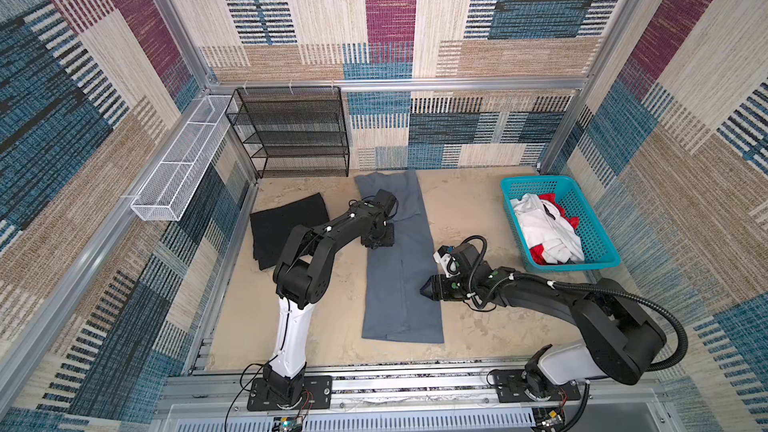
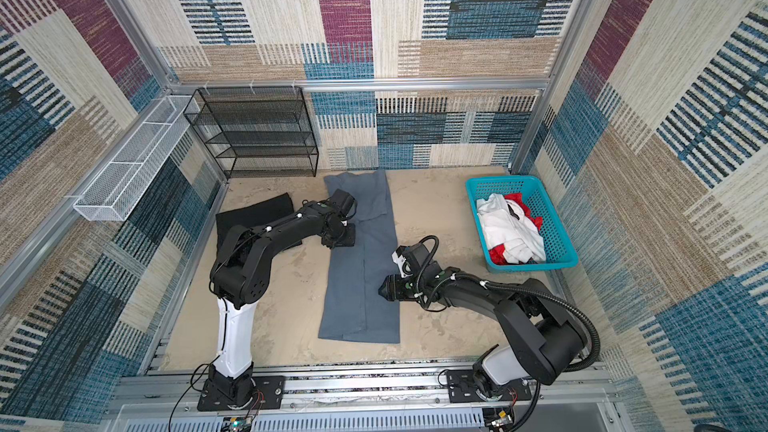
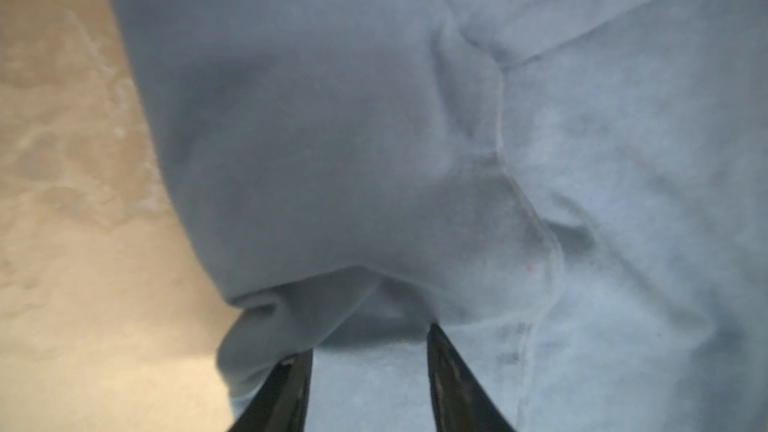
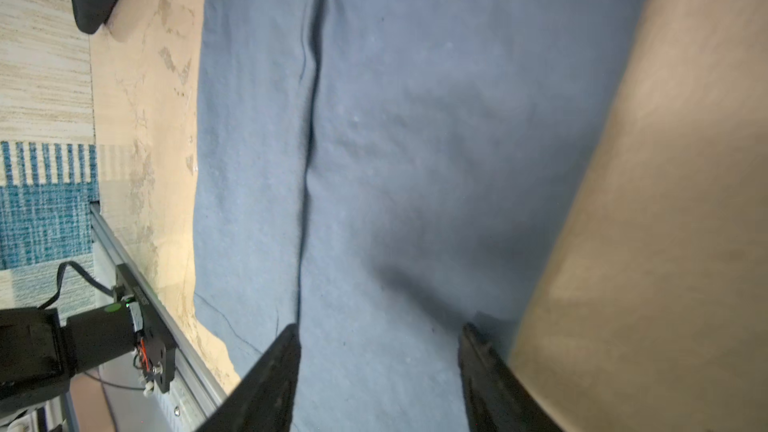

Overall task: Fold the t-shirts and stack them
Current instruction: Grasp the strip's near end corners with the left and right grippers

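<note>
A slate blue-grey t-shirt (image 1: 399, 268) lies folded into a long narrow strip down the middle of the table in both top views. My left gripper (image 1: 376, 241) points down at its left edge, towards the far end. In the left wrist view its jaws (image 3: 365, 342) stand apart over the cloth, with a raised fold (image 3: 266, 317) at one fingertip. My right gripper (image 1: 424, 288) is open at the strip's right edge (image 4: 378, 330), low over the cloth. A folded black t-shirt (image 1: 286, 228) lies to the left. White (image 1: 540, 224) and red (image 1: 540, 254) t-shirts lie crumpled in the basket.
The turquoise mesh basket (image 1: 598, 238) stands at the right of the table. A black wire rack (image 1: 291, 130) stands against the back wall, and a white wire tray (image 1: 178, 172) hangs on the left wall. Bare sandy tabletop (image 1: 478, 209) lies between the strip and the basket.
</note>
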Controlling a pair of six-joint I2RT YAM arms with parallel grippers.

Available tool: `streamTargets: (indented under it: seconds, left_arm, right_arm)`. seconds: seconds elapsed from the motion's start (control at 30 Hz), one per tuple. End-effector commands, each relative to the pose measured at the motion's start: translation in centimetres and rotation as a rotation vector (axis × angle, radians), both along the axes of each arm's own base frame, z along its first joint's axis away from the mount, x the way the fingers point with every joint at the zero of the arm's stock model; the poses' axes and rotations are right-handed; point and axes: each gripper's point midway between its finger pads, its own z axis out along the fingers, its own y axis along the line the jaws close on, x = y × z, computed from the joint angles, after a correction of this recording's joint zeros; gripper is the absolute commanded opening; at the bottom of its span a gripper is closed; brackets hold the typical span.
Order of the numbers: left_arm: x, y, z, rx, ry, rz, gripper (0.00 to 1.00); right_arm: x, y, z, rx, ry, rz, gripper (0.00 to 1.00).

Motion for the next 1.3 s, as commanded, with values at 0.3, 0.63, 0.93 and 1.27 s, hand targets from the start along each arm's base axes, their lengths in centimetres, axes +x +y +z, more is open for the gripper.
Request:
streamTargets:
  seconds: [0.3, 0.63, 0.93, 1.27]
  left_arm:
    - [-13.4, 3.5, 3.3, -0.163, 0.064, 0.050, 0.48]
    - [-25.9, 5.4, 0.2, -0.250, 0.223, 0.051, 0.48]
    - [-28.9, 5.9, -2.4, -0.253, 0.264, 0.066, 0.48]
    - [-29.2, 5.9, -3.1, -0.207, 0.294, 0.066, 0.42]
  right_arm:
    - [-3.1, -3.6, 1.9, -0.051, 0.016, -0.078, 0.66]
    - [-10.4, -4.2, -1.1, 0.017, 0.167, -0.044, 0.61]
    - [-13.0, -4.2, -2.7, 0.016, 0.229, -0.023, 0.56]
    - [-13.5, -3.9, -3.3, -0.011, 0.249, -0.001, 0.55]
